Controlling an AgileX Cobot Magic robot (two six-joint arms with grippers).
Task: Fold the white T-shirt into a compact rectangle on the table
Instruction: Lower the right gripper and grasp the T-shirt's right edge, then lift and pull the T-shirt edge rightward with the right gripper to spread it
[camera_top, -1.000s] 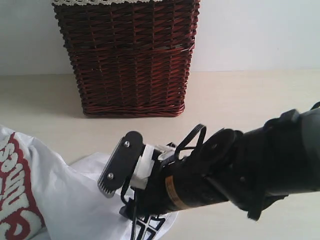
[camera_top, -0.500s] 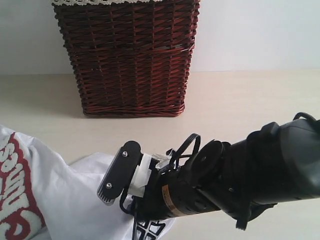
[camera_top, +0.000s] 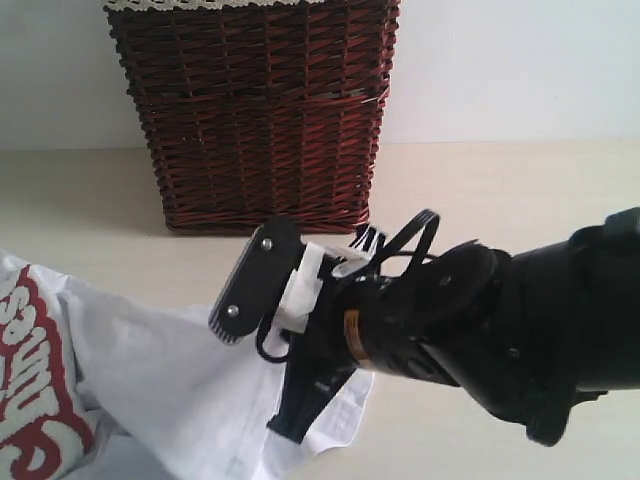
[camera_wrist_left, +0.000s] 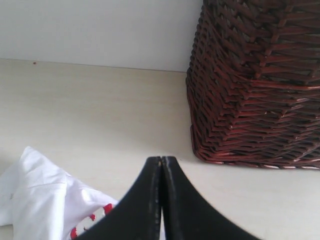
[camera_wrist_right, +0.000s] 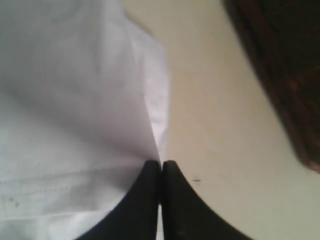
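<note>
I see the wicker basket (camera_top: 255, 115) standing at the back of the table (camera_top: 500, 190), apart from the cloth. My right arm (camera_top: 480, 340) blocks the shirt's near corner. The white T-shirt (camera_top: 150, 370) lies front-left, stretched crosswise towards the right gripper (camera_wrist_right: 161, 167), which is pinched on its hem. The left gripper (camera_wrist_left: 161, 162) is pressed together.

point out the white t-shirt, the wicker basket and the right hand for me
white T-shirt (camera_top: 150, 370), exterior view, plain white cloth beside the red band
wicker basket (camera_top: 260, 120), exterior view, middle of its front wall
right hand (camera_wrist_right: 161, 165), right wrist view, where its shut fingertips meet
</note>
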